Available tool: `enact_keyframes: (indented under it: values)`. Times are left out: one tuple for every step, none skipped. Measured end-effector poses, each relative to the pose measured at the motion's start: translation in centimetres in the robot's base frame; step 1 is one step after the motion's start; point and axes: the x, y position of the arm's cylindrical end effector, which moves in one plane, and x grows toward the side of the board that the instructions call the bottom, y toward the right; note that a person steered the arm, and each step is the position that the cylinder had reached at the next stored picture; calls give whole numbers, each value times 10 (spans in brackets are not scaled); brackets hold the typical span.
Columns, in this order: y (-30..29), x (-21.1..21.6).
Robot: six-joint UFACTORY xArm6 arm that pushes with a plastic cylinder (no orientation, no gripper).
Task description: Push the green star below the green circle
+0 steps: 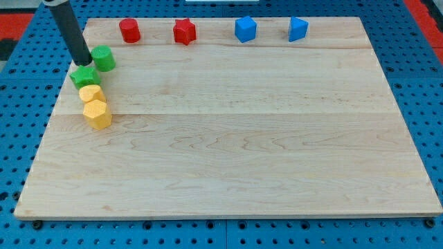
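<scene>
The green circle (104, 58) sits near the board's top left. The green star (84, 76) lies just below and to the left of it, nearly touching it. My tip (84, 63) stands at the star's upper edge, just left of the green circle. The dark rod rises from there to the view's top left.
Two yellow blocks (91, 93) (97, 114) sit in a line on the board just below the green star. Along the top edge are a red cylinder (129, 30), a red star (184, 31) and two blue blocks (245, 29) (297, 29). The board's left edge (52, 117) is close.
</scene>
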Motion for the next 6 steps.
enact_keyframes:
  values:
    - [-34, 1]
    - [-33, 16]
    - [-33, 53]
    - [-29, 67]
    - [-13, 64]
    - [4, 62]
